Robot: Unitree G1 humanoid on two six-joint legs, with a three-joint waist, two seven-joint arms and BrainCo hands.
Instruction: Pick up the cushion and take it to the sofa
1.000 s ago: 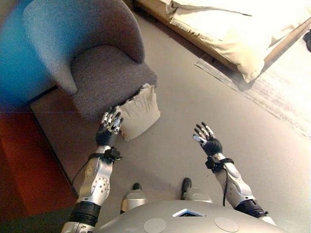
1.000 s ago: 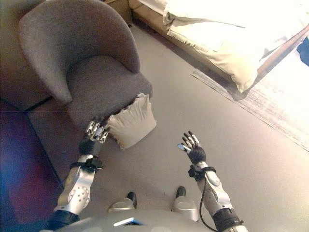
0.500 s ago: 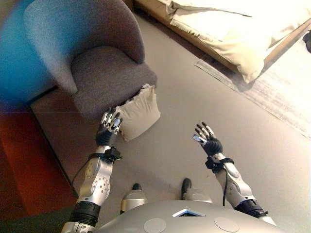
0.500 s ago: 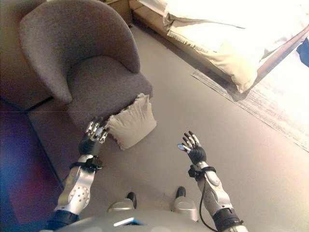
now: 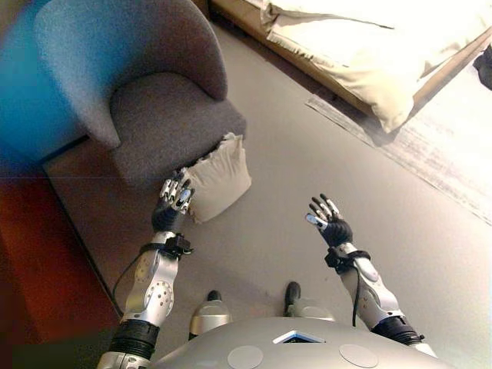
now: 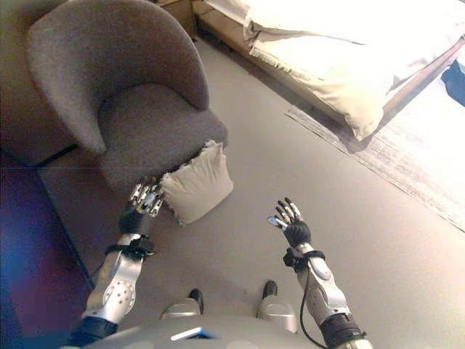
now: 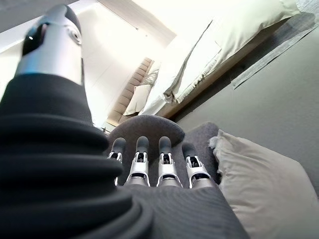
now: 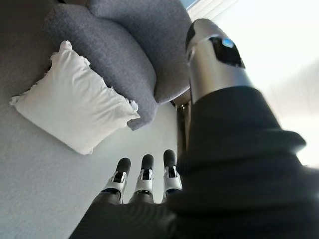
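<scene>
Now we're reaching: the cushion (image 5: 220,177) leans on the floor against the armchair (image 5: 146,115). Our left hand (image 5: 174,201), fingers wide, sits at its eight o'clock; right hand (image 5: 327,221), open too, well apart. Next, both must close in.

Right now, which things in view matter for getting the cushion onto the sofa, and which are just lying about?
For the job:
- cushion, on the floor, leaning against the seat front
- grey sofa chair
- left hand, open beside the cushion
- right hand, open, apart over bare floor

Lying about:
- bed with pale bedding
- rug
</scene>
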